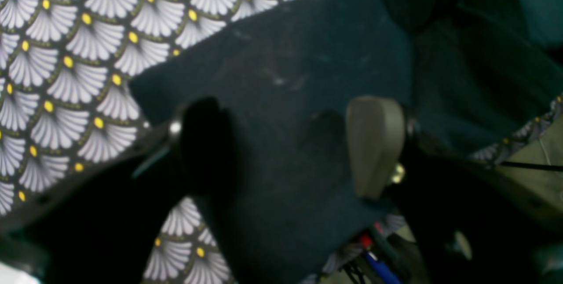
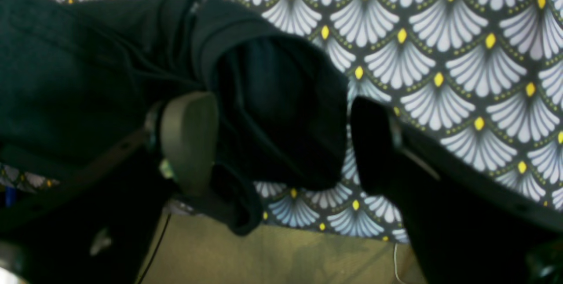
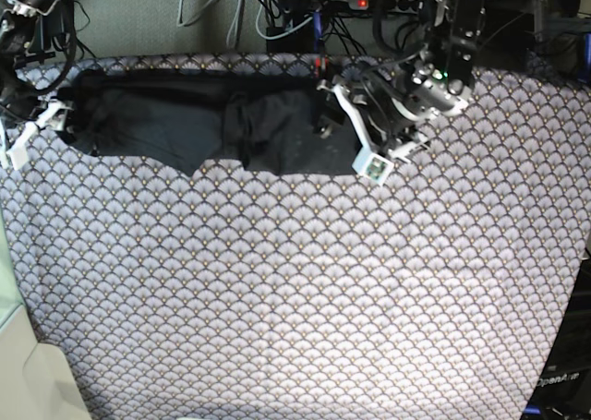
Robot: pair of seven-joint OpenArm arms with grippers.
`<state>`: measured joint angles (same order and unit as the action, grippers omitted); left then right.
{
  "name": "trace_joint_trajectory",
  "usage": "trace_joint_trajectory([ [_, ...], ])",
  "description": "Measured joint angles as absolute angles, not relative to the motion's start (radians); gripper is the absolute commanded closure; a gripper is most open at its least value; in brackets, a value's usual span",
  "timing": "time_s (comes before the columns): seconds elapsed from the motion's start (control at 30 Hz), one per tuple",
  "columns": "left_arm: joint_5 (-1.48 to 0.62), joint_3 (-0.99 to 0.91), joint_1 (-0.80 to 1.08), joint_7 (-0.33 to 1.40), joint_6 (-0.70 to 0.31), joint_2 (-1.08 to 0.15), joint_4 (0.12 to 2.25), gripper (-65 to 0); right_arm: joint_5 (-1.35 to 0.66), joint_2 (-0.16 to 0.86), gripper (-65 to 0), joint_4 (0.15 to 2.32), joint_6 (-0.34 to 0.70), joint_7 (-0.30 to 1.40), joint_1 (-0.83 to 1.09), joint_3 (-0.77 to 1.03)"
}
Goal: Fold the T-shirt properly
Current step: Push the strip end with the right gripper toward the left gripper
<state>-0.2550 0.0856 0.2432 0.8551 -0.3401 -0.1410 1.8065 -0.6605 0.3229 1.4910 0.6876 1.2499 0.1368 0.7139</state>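
The dark T-shirt (image 3: 212,125) lies stretched in a rumpled strip along the table's far edge. My left gripper (image 3: 326,115) is at its right end. In the left wrist view the gripper (image 1: 288,143) is open, its fingers (image 1: 374,143) above a flat flap of the T-shirt (image 1: 281,77). My right gripper (image 3: 63,117) is at the shirt's left end. In the right wrist view it (image 2: 281,143) is open above a bunched fold of the T-shirt (image 2: 281,108), with a gap beside the dark finger (image 2: 374,143).
The scallop-patterned tablecloth (image 3: 295,300) covers the whole table. The table's far edge runs just behind the shirt, with floor beyond it (image 2: 264,257). Cables and a power strip (image 3: 369,5) lie behind the table.
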Motion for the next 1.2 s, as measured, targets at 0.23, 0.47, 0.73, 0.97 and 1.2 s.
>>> trace_joint_trajectory([
  [0.23,-0.255,0.086,0.243,0.855,-0.34,-0.142,1.806,-44.8,-0.662,0.33,-53.8,1.491,0.688,1.204,0.142,0.712],
  [0.47,-0.253,0.086,0.242,0.855,-0.336,-0.144,1.806,-44.8,-0.662,0.295,-54.0,1.49,0.688,1.2,0.145,0.711],
  [0.73,-0.252,0.086,0.243,0.855,-0.336,-0.144,1.806,-44.8,-0.659,0.287,-54.0,1.489,0.688,1.173,0.147,0.711],
  [0.97,-0.252,0.086,0.243,0.856,-0.337,-0.144,1.806,-44.8,-0.714,0.316,-53.9,1.323,0.703,1.105,0.132,0.717],
  [1.2,-0.252,0.086,0.241,0.856,-0.336,-0.144,1.806,-44.8,-0.712,0.315,-53.7,1.323,0.703,1.095,0.131,0.717],
])
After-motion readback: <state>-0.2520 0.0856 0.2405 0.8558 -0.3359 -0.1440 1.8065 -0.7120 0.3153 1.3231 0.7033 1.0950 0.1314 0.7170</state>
